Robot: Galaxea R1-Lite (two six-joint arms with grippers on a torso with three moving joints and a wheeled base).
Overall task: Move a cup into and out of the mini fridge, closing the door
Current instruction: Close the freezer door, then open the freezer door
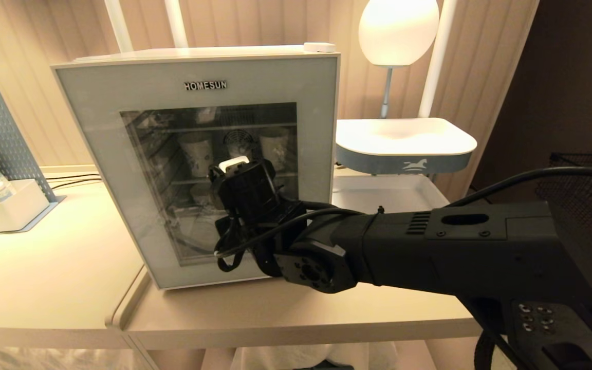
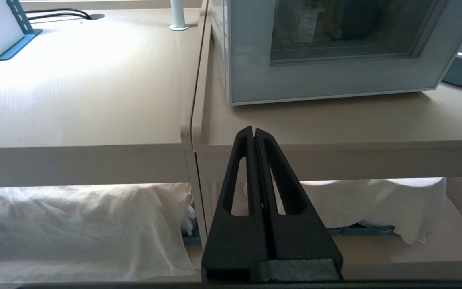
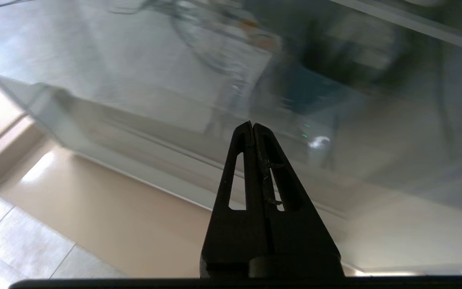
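1. Setting: a pale tabletop (image 1: 59, 277) made of two desks pushed edge to edge, against a ribbed beige wall, with a white globe lamp (image 1: 398, 31) behind. The mini fridge (image 1: 198, 54) stood on the right-hand desk, near the seam.
2. The door (image 1: 95, 113) was flat against the cabinet, apparently shut, dark glass facing the robot. Pale cups (image 1: 197, 154) showed dimly on a wire shelf behind the glass; no cup was held by either gripper.
3. The right arm (image 1: 455, 246) reached in from the right, across the fridge front. The right gripper (image 3: 252, 126) had its jaws pressed together, empty, tips aimed at the lower part of the glass, close to it; touching or not, could not tell.
4. The left gripper (image 2: 253, 132) hung low before the desk edge, jaws together, well apart from the fridge.
5. Risk, largest: closed tips driven forward could strike the glass, or shove the light fridge backward across the desk, as no grip on a door edge was yet visible.
6. Risk: the arm sat in front of the door, so a swing outward could hit the wrist or its looped cable (image 1: 229, 246).
7. Risk, smaller: shut jaws may slip off the smooth frame when prying.
8. Risk, smallest: the cups stood close together; reaching for one could topple its neighbour.
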